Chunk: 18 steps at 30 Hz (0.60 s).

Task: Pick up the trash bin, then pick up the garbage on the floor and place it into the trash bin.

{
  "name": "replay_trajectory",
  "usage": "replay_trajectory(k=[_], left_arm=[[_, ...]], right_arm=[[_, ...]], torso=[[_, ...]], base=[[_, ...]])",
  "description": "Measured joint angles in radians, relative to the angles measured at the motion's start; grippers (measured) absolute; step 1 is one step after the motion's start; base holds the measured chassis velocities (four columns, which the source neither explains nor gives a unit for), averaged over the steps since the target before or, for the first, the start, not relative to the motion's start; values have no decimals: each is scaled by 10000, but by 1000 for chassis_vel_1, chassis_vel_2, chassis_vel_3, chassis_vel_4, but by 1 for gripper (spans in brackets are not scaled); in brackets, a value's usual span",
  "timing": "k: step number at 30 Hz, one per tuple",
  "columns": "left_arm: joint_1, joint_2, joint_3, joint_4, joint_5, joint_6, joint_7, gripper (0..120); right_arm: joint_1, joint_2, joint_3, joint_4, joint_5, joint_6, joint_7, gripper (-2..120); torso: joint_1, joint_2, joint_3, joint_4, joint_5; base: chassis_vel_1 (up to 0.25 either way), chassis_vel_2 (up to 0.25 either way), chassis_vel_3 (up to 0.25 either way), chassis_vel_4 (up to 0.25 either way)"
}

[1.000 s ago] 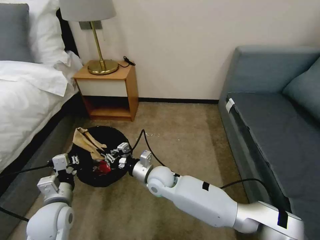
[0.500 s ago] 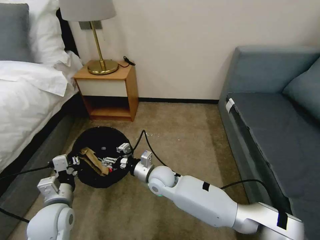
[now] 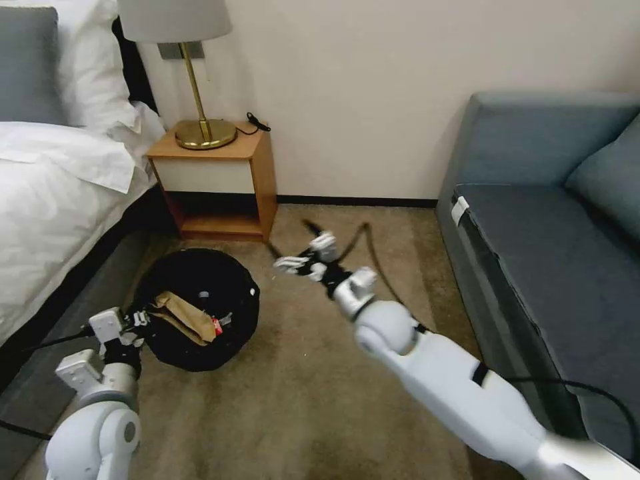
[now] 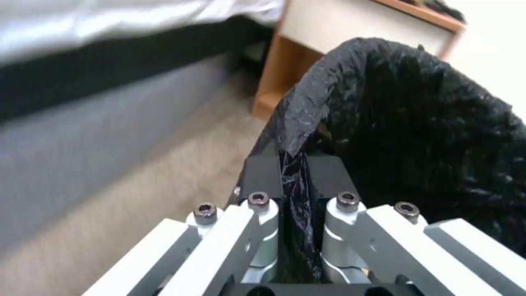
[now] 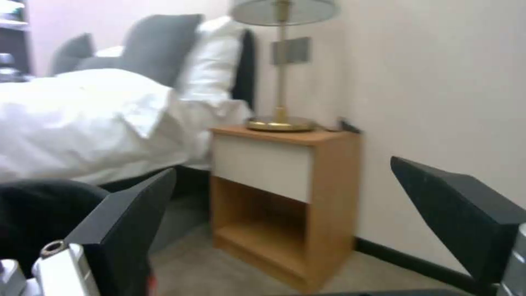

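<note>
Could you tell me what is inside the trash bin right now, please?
Inside the trash bin, a tan paper bag lies over the black liner, with a red-white packet at its edge. Anything beneath the bag is covered.

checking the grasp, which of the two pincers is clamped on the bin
The left pincer: it pinches the trash bin's black liner rim. The right pincer is open over bare carpet, holding nothing.

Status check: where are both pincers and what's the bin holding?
Left pincer shut on trash bin liner rim. Right pincer open, empty, above carpet beside the bin. Tan paper bag and red-white packet inside bin. Nothing in the way.
</note>
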Motion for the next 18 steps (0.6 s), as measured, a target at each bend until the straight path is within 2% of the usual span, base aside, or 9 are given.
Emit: replay_trajectory(k=[1,2,4,6,12,18], left_arm=[[-19,13,-60,148,-976,-197,-379,6],[-19,13,-60,148,-976,-197,-379,6],[-41,17,-104,535,-1999,-606,-634,6],[-107,24,-90,951,-2488,-768,-673,6],[-291,-42,74,1600,-2857,-641,-835,6],[-384,-92,169,1910,-2782,-58,-1066,6]], right_arm=[[-465,-46,378,95,-165,115,-4,100],[-465,-46,378,95,-165,115,-4,100],[-1213,39,1073,178,-425,322,-70,100],[-1746,245,1537,301,-556,397,-99,100],[-2478,523,1983,647,-720,412,-75,100],[-3060,595,2359,1063,-816,395,-87,100]], torso=[[0,0,0,1,0],[0,0,0,1,0],[0,0,0,1,-1],[0,0,0,1,0],[0,0,0,2,-3],[0,0,-1,1,-4]], base=[[0,0,0,0],[0,0,0,0],[0,0,0,0],[0,0,0,0],[0,0,0,0],[0,0,0,0]])
